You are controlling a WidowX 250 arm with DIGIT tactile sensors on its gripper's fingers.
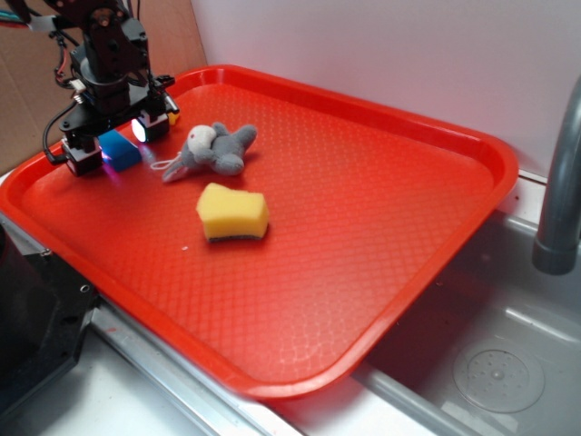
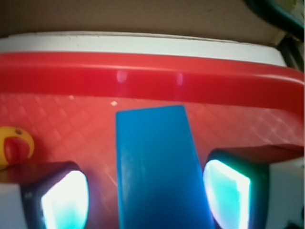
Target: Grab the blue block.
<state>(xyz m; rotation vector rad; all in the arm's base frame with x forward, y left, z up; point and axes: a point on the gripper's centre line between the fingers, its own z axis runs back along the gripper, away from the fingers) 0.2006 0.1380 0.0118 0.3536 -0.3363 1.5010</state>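
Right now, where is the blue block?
In the exterior view the blue block lies at the far left of the red tray, between the open gripper's fingers, just left of the grey plush toy.

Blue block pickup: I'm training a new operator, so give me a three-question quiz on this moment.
1. True or false: the blue block lies between the fingers of the gripper.
2. What lies nearest the yellow sponge? A) the grey plush toy B) the faucet C) the blue block
3. Name the surface that everything rests on.

Key: 1. True; gaps show on both sides, so the gripper is open. 2. A. 3. The red tray.
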